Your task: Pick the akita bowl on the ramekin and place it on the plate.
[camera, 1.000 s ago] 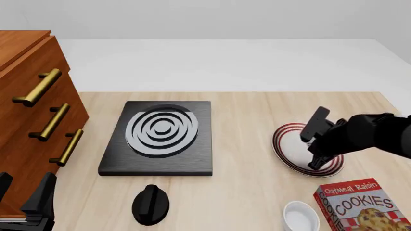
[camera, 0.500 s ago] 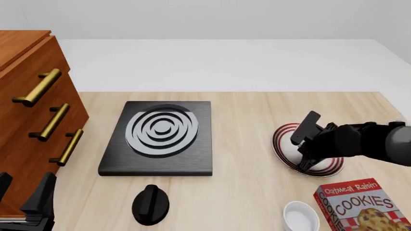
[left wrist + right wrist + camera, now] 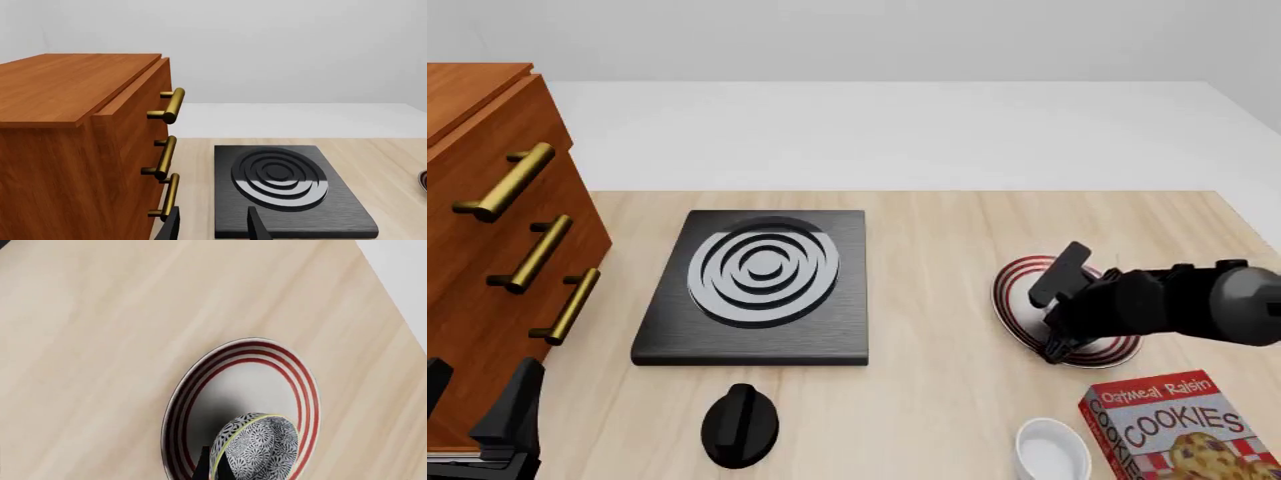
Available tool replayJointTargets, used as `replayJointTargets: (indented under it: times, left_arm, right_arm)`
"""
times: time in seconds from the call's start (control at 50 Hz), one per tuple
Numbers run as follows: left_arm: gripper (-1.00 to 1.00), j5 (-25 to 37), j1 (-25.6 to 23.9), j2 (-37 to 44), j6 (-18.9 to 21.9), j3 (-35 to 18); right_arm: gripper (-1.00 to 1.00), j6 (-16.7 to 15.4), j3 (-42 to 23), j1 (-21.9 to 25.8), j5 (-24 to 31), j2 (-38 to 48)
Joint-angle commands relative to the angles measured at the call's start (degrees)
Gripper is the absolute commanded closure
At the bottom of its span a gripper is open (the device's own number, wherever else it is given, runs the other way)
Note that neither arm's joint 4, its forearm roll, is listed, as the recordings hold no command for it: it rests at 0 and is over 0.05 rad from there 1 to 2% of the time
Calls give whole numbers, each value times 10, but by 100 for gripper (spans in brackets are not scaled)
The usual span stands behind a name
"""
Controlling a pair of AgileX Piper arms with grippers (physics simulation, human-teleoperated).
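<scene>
The akita bowl [image 3: 259, 450], speckled grey inside with a pale rim, hangs tilted over the plate [image 3: 200, 390] in the right wrist view. My right gripper [image 3: 212, 471] is shut on the bowl's rim. From the front, the right arm and gripper [image 3: 1054, 340] cover the bowl and much of the red-ringed plate [image 3: 1014, 285]. Whether the bowl touches the plate cannot be told. The white ramekin [image 3: 1052, 450] stands bare near the table's front edge. At the front left, my left gripper [image 3: 213, 229] is open and holds nothing.
A black stove plate [image 3: 761, 285] with grey rings lies mid-table, with a black knob [image 3: 741, 425] in front of it. A wooden drawer cabinet [image 3: 494, 250] with brass handles fills the left side. A cookies box [image 3: 1181, 425] lies right of the ramekin.
The right arm has dropped lower and shifted a little left over the plate, carrying the bowl. The left arm has not moved.
</scene>
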Motion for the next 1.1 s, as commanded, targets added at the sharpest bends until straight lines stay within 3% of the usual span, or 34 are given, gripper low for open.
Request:
replayJointTargets:
  times: [0.02,0.08,0.1,0.42,0.6,0.66,0.88,1.1]
  left_arm:
    - [-100,0,0,0,0,0]
    - [-100,0,0,0,0,0]
    - [-100,0,0,0,0,0]
    - [-100,0,0,0,0,0]
    - [-100,0,0,0,0,0]
    - [-100,0,0,0,0,0]
    - [-100,0,0,0,0,0]
    - [-100,0,0,0,0,0]
  right_arm:
    - [100,8,-3,0,-2,6]
    - [100,-10,5,-4,-12,12]
    - [-100,-10,1,-13,-10,11]
    - [-100,-12,-3,-22,14,-10]
    - [-100,8,-13,-6,45,-37]
    - [-100,40,-23,16,78,-59]
    - [-100,42,-14,23,101,-93]
    - [-100,81,-21,45,125,-135]
